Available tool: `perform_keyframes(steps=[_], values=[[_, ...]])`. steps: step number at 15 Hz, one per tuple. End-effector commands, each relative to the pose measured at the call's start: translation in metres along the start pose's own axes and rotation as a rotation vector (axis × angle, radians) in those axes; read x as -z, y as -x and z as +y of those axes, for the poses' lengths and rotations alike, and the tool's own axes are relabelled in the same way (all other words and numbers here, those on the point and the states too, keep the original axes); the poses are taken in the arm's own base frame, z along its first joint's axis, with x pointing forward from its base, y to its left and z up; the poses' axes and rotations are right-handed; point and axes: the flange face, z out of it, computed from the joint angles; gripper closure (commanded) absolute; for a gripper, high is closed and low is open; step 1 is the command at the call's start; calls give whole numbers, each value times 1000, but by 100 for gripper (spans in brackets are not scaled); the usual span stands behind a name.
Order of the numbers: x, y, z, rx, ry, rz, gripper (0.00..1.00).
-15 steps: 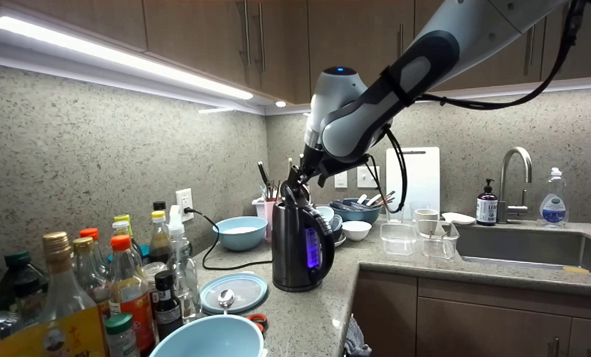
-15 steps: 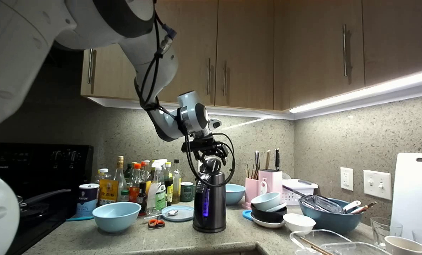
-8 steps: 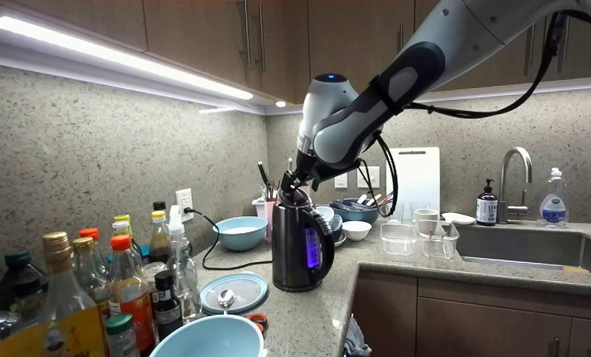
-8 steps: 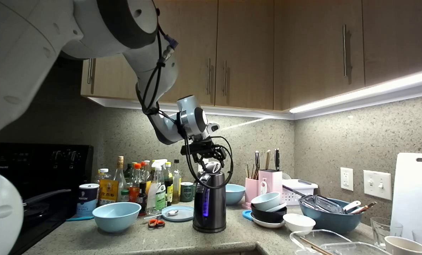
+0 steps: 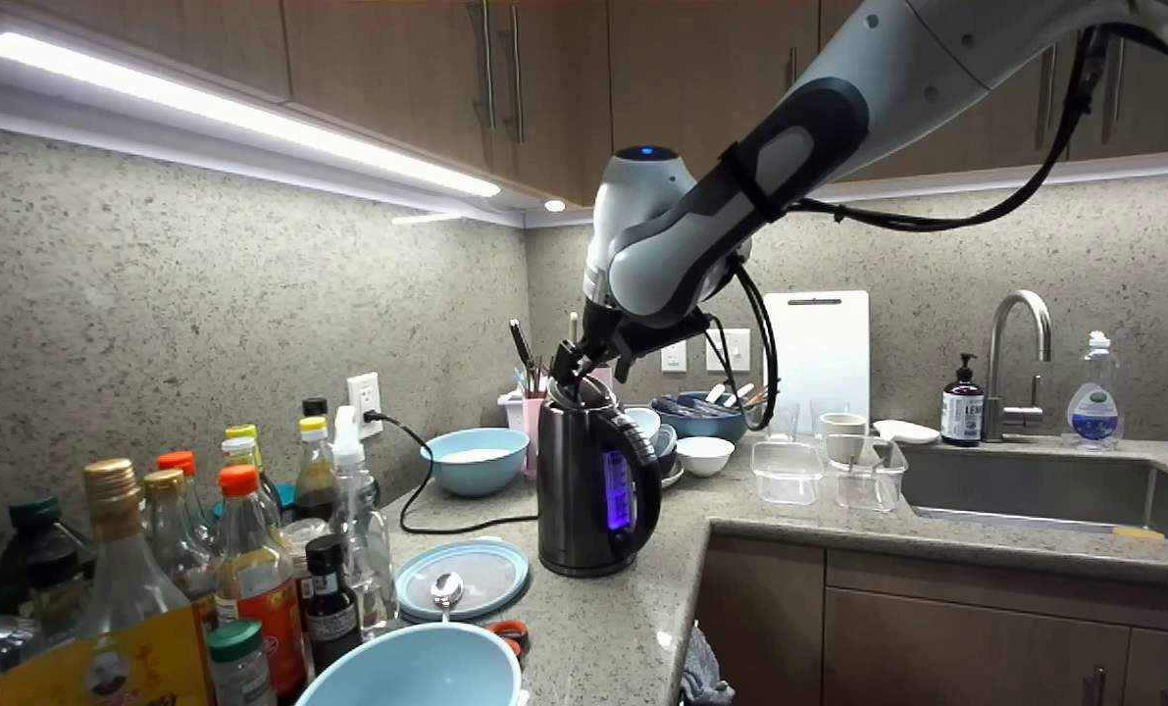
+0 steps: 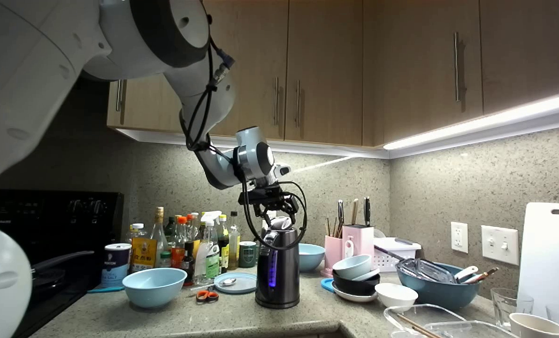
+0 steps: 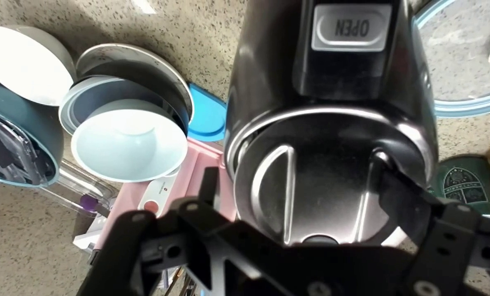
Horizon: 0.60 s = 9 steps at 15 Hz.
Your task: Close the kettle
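The kettle is a dark glossy cylinder with a purple glowing strip, upright on the counter in both exterior views (image 5: 572, 490) (image 6: 286, 274). In the wrist view its body and grey OPEN button (image 7: 351, 28) show above the lid. The lid (image 7: 327, 164) is dark and shiny, tilted a little above the rim, with a narrow gap at its edge; it also shows in an exterior view (image 6: 283, 223). My gripper (image 7: 296, 172) is open over the lid. One finger (image 7: 407, 201) reaches over the lid's recess and seems to touch it; the other finger (image 7: 209, 185) is beside the lid.
A pink knife block (image 6: 360, 244) and stacked bowls (image 6: 354, 286) stand beside the kettle. A light blue bowl (image 5: 476, 476) and a power cord (image 5: 466, 531) lie behind. A blue-rimmed lid with a spoon (image 5: 485, 588) and several bottles (image 5: 260, 588) are at the other side.
My gripper has moved down and a little toward the wall-side bottles. The kettle lid has tipped down from nearly upright to only slightly raised. The kettle body has not moved.
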Motion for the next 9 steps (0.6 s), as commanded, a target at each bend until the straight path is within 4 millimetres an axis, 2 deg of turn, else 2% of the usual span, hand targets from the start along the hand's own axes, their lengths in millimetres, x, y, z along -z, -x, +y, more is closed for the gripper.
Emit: perform_keyframes(steps=[1,7,9], values=[[-10,7,-2,43,16,-107,0],[-27,19,-2,180,12,-344,0],[-27,14,-6,199,16,-293,0]])
